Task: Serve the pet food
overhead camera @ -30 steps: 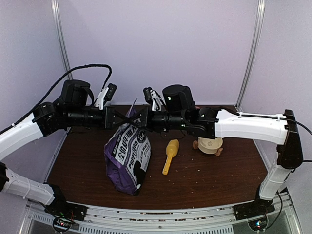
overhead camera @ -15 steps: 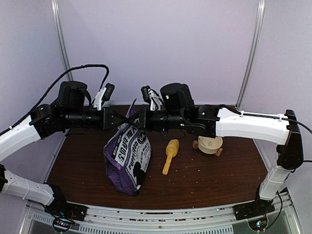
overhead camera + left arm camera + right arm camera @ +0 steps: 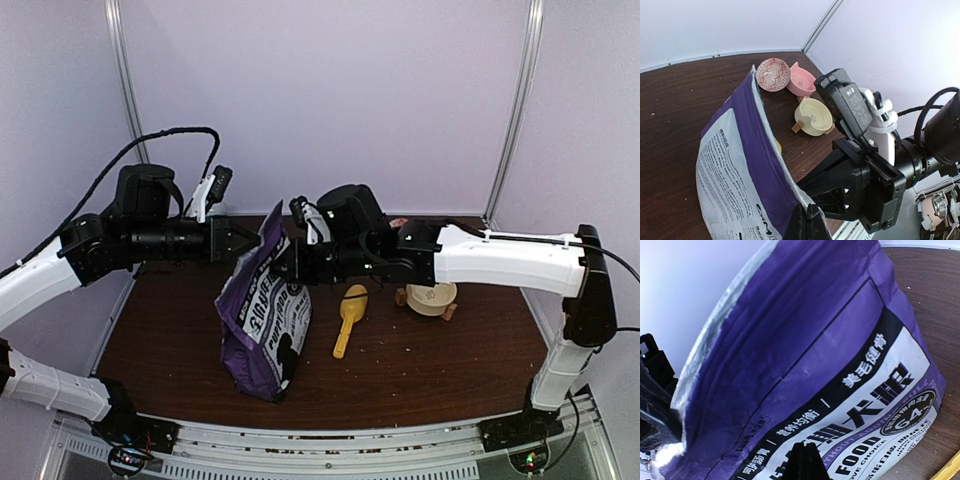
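Note:
The purple printed bag stands upright on the brown table, left of centre. My left gripper is shut on the bag's top edge, which shows in the left wrist view as a silver-lined corner pinched between the fingers. My right gripper is shut, its tips pressed into the bag's printed face just below the top on the right side. The pet food does not show; it is hidden inside the bag. The yellow scoop lies on the table right of the bag.
A cream bowl on a wooden stand sits right of the scoop. The left wrist view also shows a pink bowl and a patterned bowl behind it. Small crumbs dot the table. Purple walls close in the back and sides.
My right gripper has dropped along the bag's upper right side. The bag's top now stands higher and leans. The left gripper has stayed almost still on the top edge.

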